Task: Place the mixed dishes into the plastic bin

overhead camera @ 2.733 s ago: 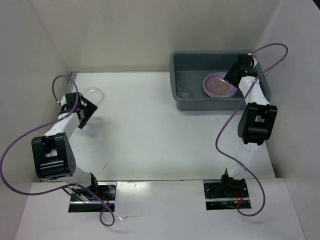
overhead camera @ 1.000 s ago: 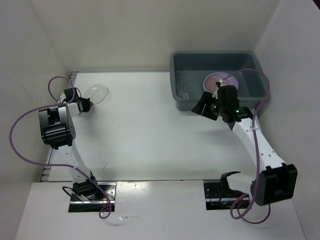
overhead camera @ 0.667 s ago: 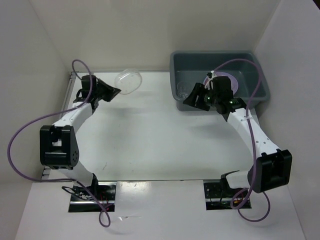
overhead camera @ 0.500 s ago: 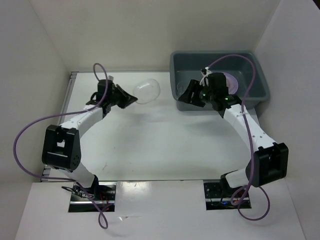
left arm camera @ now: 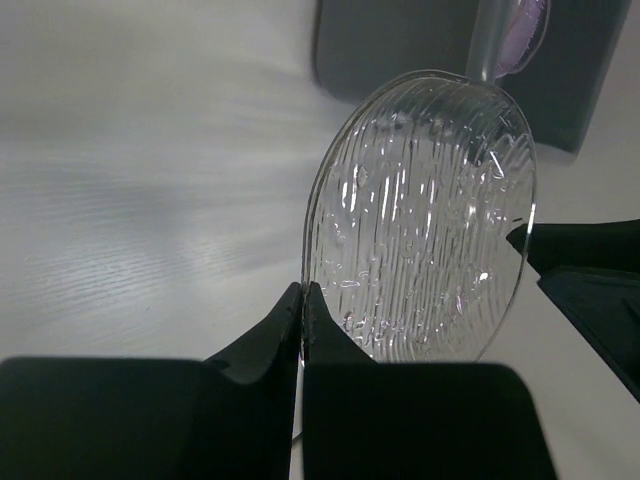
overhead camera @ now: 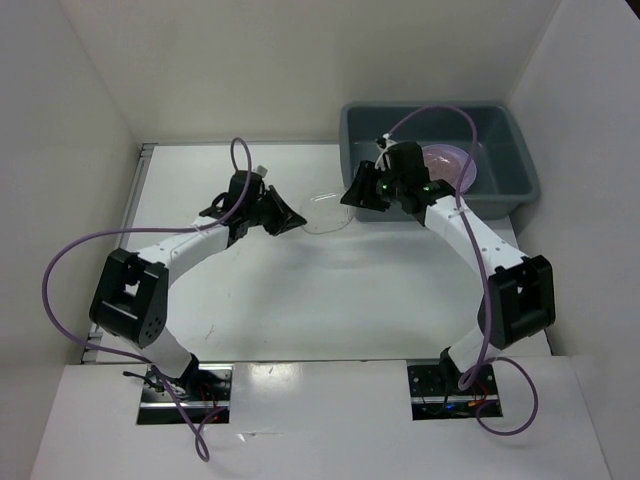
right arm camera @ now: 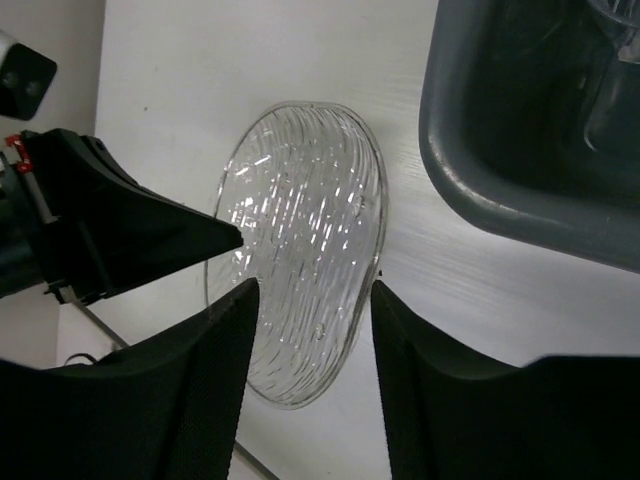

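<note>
Left pincer (left arm camera: 302,300) is clenched on the rim of a clear plastic plate (left arm camera: 420,220), its two dark fingertips pressed together on the near edge. The ribbed disc juts out beyond them, toward the other arm. Whether the plate's far edge touches the white surface (overhead camera: 300,290) cannot be told.

Right pincer (right arm camera: 312,295) faces it from the opposite side with its jaws apart. Its wrist camera sees the plate in the gap between the broad black fingers (right arm camera: 200,390), their tips lying over the plate's lower rim. The views do not settle whether either finger touches it.

The two pincers meet just off the near left corner of the grey plastic bin (overhead camera: 520,165), which stands at the far right of the surface, close to the back and right walls. A lavender plate (overhead camera: 452,163) lies inside the bin, partly behind the right arm. The clear plate is outside the bin, just beside its left wall. Bare surface stretches from the plate toward the arm bases, and white walls close in at left, back and right.
</note>
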Robot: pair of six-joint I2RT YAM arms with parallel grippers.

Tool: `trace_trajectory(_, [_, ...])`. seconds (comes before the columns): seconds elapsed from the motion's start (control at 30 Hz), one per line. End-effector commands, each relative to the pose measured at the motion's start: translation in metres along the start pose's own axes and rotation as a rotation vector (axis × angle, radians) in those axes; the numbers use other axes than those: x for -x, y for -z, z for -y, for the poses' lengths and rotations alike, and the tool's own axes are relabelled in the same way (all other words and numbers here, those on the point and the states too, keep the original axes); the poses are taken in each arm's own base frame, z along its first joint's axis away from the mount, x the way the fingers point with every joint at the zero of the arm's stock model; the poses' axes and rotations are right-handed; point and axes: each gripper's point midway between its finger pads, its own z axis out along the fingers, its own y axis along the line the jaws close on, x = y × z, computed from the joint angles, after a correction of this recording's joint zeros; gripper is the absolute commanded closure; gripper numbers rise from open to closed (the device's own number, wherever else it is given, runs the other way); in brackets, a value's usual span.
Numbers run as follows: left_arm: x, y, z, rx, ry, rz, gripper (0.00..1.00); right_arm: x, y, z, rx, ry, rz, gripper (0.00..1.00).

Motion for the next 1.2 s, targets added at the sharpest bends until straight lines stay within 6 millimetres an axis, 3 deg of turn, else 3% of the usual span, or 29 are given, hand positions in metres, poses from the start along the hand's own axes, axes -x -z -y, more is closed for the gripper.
trace_trajectory(0.0, [0.013,0.005,0.025,-0.056,-0.024,0.035,1.0,0.012,-0.003,-0.011,0.007,0.043,0.035,0.51])
trace_trajectory(0.23, [0.017,0.009,0.034,-0.073,-0.041,0.046,1.0,0.007,-0.003,-0.002,-0.033,0.045,0.025,0.71])
trace_trajectory(0.33, [0.016,0.01,0.035,-0.078,-0.03,0.038,1.0,0.002,-0.007,0.003,-0.042,0.039,0.009,0.89])
trace_trajectory(0.37, [0.015,0.01,0.038,-0.09,-0.034,0.033,1.0,0.0,-0.01,0.005,-0.046,0.037,0.002,0.99])
trace_trajectory(0.4, [0.017,0.011,0.042,-0.098,-0.037,0.038,0.99,0.0,-0.01,0.005,-0.046,0.037,0.002,1.0])
trace_trajectory(0.43, [0.016,0.011,0.043,-0.103,-0.038,0.028,0.89,0.004,-0.009,0.004,-0.05,0.039,0.014,1.0])
trace_trajectory(0.5, [0.017,0.012,0.049,-0.129,-0.048,0.032,0.55,0.004,-0.009,0.004,-0.05,0.039,0.014,1.0])
trace_trajectory(0.53, [0.015,0.013,0.052,-0.145,-0.052,0.021,0.13,0.009,-0.008,0.004,-0.059,0.042,0.029,1.0])
trace_trajectory(0.57, [0.017,0.015,0.06,-0.169,-0.062,0.022,0.0,0.013,-0.007,0.003,-0.066,0.043,0.038,1.0])
trace_trajectory(0.67, [0.021,0.021,0.075,-0.197,-0.091,0.019,0.0,0.035,-0.004,0.006,-0.126,0.05,0.108,1.0])
trace_trajectory(0.73, [0.037,0.035,0.097,-0.235,-0.118,0.058,0.0,0.049,-0.004,0.015,-0.168,0.053,0.129,1.0])
trace_trajectory(0.8, [0.056,0.046,0.098,-0.238,-0.106,0.091,0.0,0.078,-0.001,0.022,-0.211,0.042,0.19,1.0])
trace_trajectory(0.87, [0.066,0.059,0.098,-0.251,-0.09,0.102,0.0,0.118,0.013,0.045,-0.287,0.014,0.285,1.0])
trace_trajectory(0.9, [0.077,0.068,0.091,-0.244,-0.078,0.135,0.0,0.127,0.011,0.059,-0.317,-0.001,0.298,1.0])
trace_trajectory(0.93, [0.081,0.072,0.085,-0.232,-0.066,0.145,0.0,0.146,0.02,0.082,-0.355,-0.031,0.334,1.0])
trace_trajectory(0.97, [0.079,0.077,0.076,-0.226,-0.056,0.142,0.0,0.165,0.03,0.091,-0.381,-0.044,0.37,1.0])
trace_trajectory(1.03, [0.078,0.081,0.06,-0.193,-0.044,0.146,0.0,0.179,0.028,0.127,-0.444,-0.083,0.381,1.0])
trace_trajectory(1.07, [0.08,0.083,0.051,-0.171,-0.042,0.156,0.0,0.198,0.042,0.144,-0.468,-0.103,0.427,1.0])
trace_trajectory(1.17, [0.069,0.085,0.03,-0.14,-0.019,0.145,0.0,0.213,0.055,0.188,-0.551,-0.153,0.453,1.0])
